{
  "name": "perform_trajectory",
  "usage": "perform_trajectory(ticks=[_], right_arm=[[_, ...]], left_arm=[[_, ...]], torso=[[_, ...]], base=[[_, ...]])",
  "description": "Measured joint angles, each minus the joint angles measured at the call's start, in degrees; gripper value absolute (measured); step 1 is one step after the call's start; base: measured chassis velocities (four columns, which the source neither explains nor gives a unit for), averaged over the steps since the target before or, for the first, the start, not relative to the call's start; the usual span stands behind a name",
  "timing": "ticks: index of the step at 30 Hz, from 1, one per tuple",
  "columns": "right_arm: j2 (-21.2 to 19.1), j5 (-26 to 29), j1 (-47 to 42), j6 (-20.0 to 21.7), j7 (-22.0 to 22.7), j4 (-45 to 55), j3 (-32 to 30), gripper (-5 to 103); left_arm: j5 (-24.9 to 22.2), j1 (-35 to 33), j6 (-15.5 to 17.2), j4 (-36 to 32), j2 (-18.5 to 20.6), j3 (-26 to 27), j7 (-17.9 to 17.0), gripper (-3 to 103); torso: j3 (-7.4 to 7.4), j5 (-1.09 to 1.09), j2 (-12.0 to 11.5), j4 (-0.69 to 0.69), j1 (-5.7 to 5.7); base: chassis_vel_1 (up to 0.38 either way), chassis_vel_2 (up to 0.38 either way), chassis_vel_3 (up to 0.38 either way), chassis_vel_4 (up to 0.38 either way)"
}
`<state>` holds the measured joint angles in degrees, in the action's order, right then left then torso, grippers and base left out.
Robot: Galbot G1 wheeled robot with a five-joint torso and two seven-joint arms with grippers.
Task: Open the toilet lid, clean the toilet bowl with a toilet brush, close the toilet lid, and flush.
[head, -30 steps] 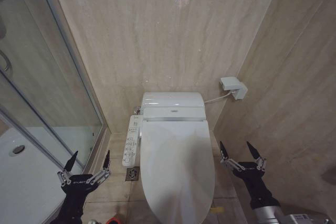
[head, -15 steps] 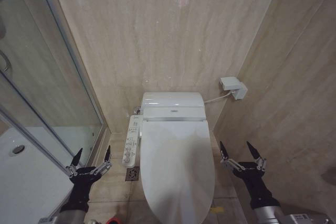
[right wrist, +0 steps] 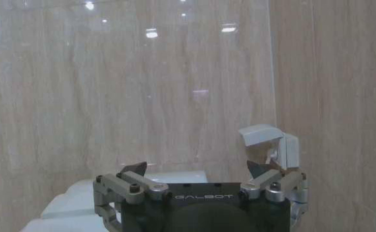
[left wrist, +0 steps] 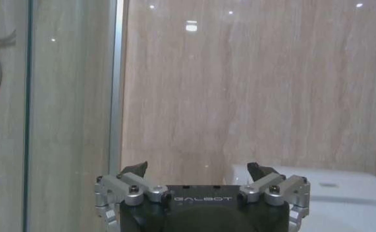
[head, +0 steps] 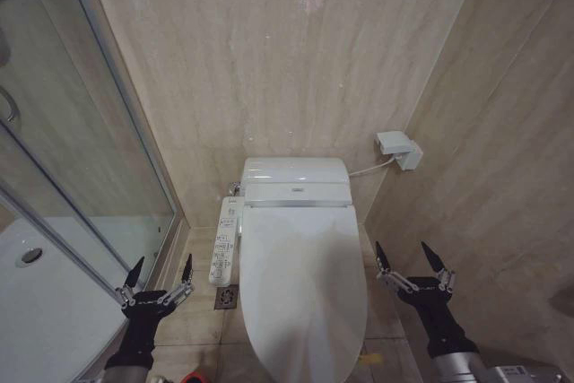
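The toilet lid (head: 303,284) is a glossy white oval lying shut, and the toilet bowl is hidden beneath it. My left gripper (head: 162,262) hovers open over the floor tiles to the left of the toilet, level with the lid's middle and holding nothing. To the right of the lid my right gripper (head: 401,248) hangs open and empty by the side wall. A sliver of the red brush holder (head: 192,378) shows at the bottom edge; the toilet brush handle is out of view. The left wrist view has the left gripper (left wrist: 197,169) in front of the toilet's white rear unit (left wrist: 342,186).
A white control panel (head: 226,241) juts from the toilet's left side, above a floor drain (head: 226,297). The glass shower screen (head: 90,177) and white shower tray (head: 36,302) close off the left. A white wall box (head: 399,150) (right wrist: 272,145) and the beige wall bound the right.
My left gripper has shifted right toward the toilet and a little lower. The right gripper and the lid have not moved.
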<state>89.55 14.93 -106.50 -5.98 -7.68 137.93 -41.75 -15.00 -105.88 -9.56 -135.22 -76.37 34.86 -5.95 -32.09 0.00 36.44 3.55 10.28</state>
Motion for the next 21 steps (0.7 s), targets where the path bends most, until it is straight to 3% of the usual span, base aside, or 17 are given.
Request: perform_trajectory(ticks=[8,21], right_arm=[[0.0,0.0,0.0,0.0,0.0,0.0,0.0,100],[0.0,0.0,0.0,0.0,0.0,0.0,0.0,100]], left_arm=[[0.0,-2.3,0.0,-3.7,0.4,0.3,-0.5,100],[0.0,-1.5,0.2,-2.5,0.3,-0.2,-0.7,100]], torso=[[0.00,0.00,0.0,0.00,0.00],[0.00,0.00,0.0,0.00,0.00]], base=[[0.000,0.000,0.000,0.000],[0.000,0.000,0.000,0.000]])
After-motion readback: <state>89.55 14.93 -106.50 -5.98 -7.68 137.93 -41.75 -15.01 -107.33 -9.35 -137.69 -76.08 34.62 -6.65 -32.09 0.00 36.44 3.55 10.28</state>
